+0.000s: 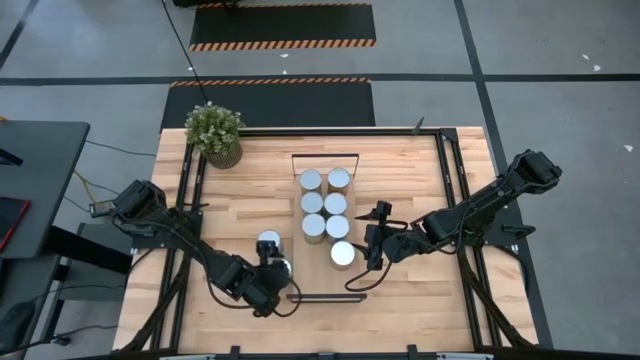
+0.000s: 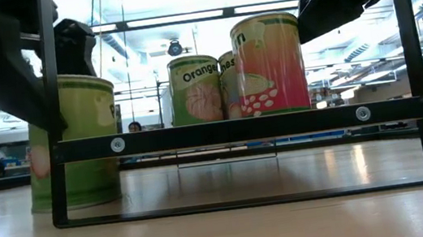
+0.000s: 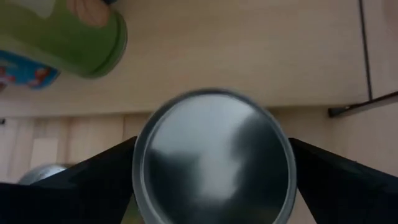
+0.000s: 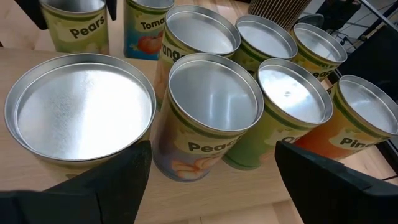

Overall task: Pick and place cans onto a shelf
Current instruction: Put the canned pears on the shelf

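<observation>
The shelf [image 1: 322, 282] is a light-wood board with black end bars [image 2: 237, 129]. Several cans stand on it in two rows [image 1: 325, 203]; the nearest, pink-red can [image 2: 268, 62] [image 1: 343, 254] is at its right side. Left of the shelf, a green can [image 1: 281, 266] [image 3: 211, 155] stands on the tabletop, with my open left gripper [image 1: 277, 270] [image 3: 212, 146] around its top. Another can [image 1: 269, 241] stands just beyond it. My right gripper [image 1: 372, 250] [image 4: 212, 155] hangs open beside the shelf's right side, short of the cans. My left gripper comes at the green can slanting down from the near left. One finger [image 3: 106, 168] stands at each side of the can's upper wall. I cannot tell whether either finger touches it. The can stands upright on the table.
A potted green plant [image 1: 214, 132] stands at the table's far left. Black frame bars [image 1: 450, 170] run along both sides of the tabletop. Bare wood lies at the near part of the shelf and right of it.
</observation>
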